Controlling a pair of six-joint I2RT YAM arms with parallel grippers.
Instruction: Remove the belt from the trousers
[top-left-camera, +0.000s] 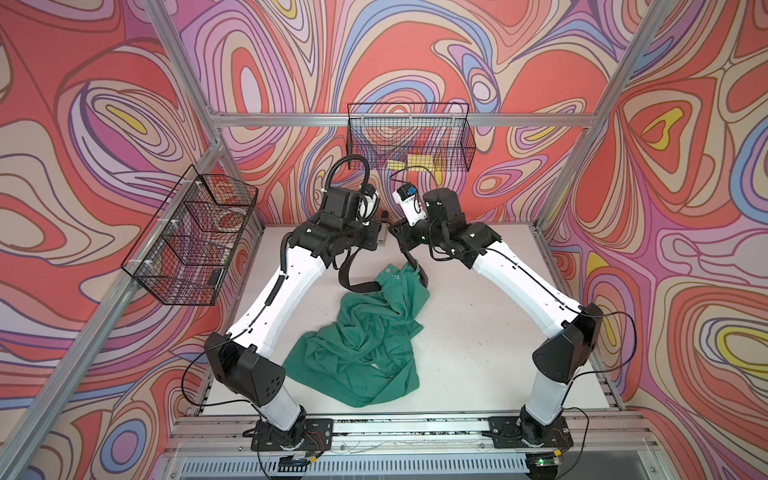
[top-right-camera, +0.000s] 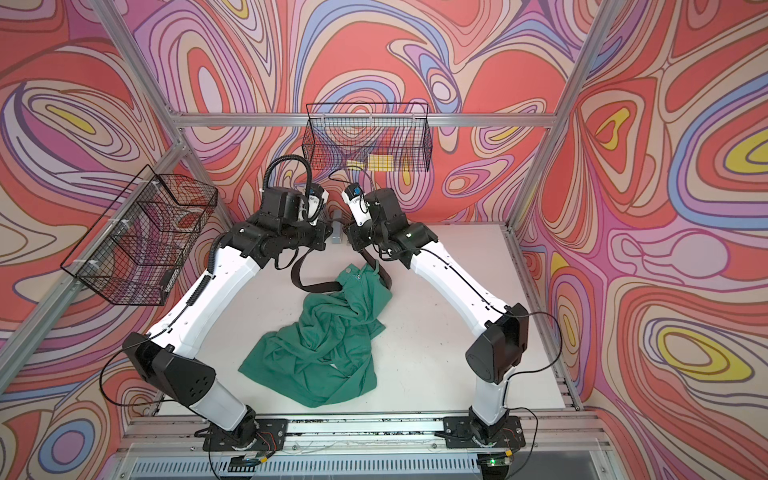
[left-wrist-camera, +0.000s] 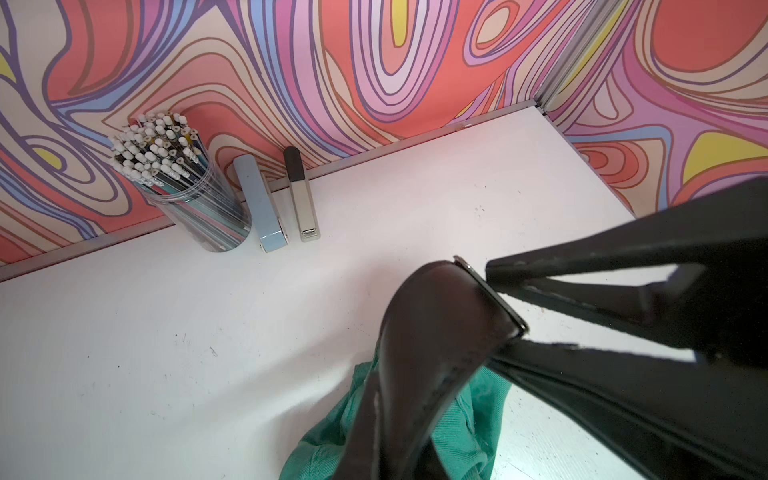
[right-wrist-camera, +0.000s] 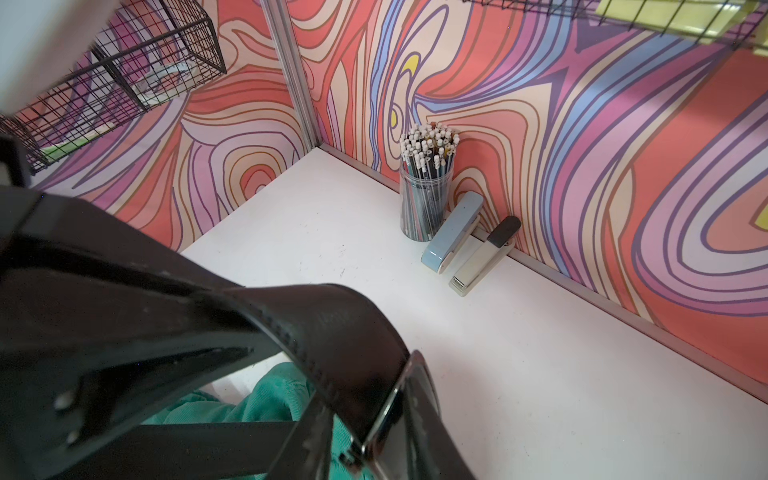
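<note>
The teal-green trousers (top-left-camera: 365, 332) (top-right-camera: 324, 332) lie crumpled mid-table, waistband toward the back. The black belt (top-left-camera: 355, 284) loops out of the waistband and rises to both grippers. In the right wrist view my left gripper (right-wrist-camera: 245, 320) is shut on the strap (right-wrist-camera: 332, 324) just behind the buckle (right-wrist-camera: 399, 415). My right gripper (left-wrist-camera: 494, 316) straddles the buckle (left-wrist-camera: 490, 293) with its jaws apart. One of its fingers lies against the buckle. Green cloth (right-wrist-camera: 270, 395) shows through the gap at the other finger.
A clear cup of pencils (left-wrist-camera: 187, 195), a blue stapler (left-wrist-camera: 259, 203) and a beige stapler (left-wrist-camera: 301, 203) stand against the back wall, close behind the grippers. Wire baskets hang on the left wall (top-left-camera: 191, 237) and the back wall (top-left-camera: 409, 137). White table (top-left-camera: 478, 332).
</note>
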